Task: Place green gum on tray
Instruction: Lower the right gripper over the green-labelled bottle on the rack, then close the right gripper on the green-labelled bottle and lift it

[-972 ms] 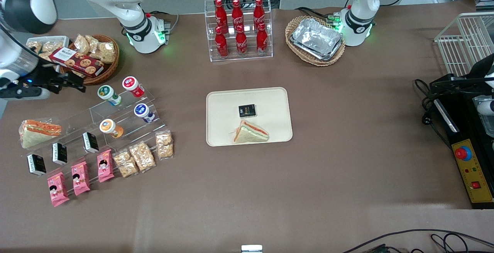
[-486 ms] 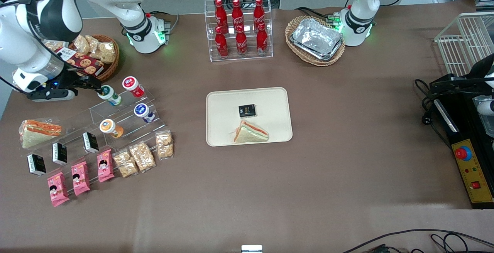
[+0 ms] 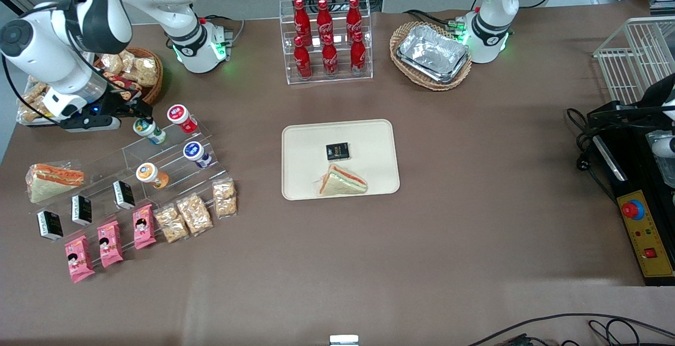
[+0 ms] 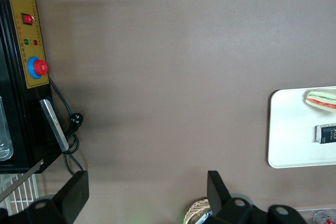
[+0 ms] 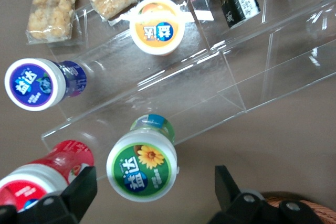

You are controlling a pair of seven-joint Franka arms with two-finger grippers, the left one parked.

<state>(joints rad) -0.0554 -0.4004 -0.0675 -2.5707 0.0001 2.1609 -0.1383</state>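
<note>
Looks to me like a robot lab staged as a snack shop: emergency-stop control box (image 3: 647,238), cola bottles in an acrylic rack (image 3: 327,40), tiered acrylic display (image 3: 158,166) of snacks.

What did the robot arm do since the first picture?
The arm swung in from the table's edge toward the snack rack, and its gripper now hangs open well above the rack, not yet down around the green gum's lid, not gripping yet. The green gum has not moved. The tray with its sandwich and small black box stayed the same, as did the red, blue and orange canisters.
</note>
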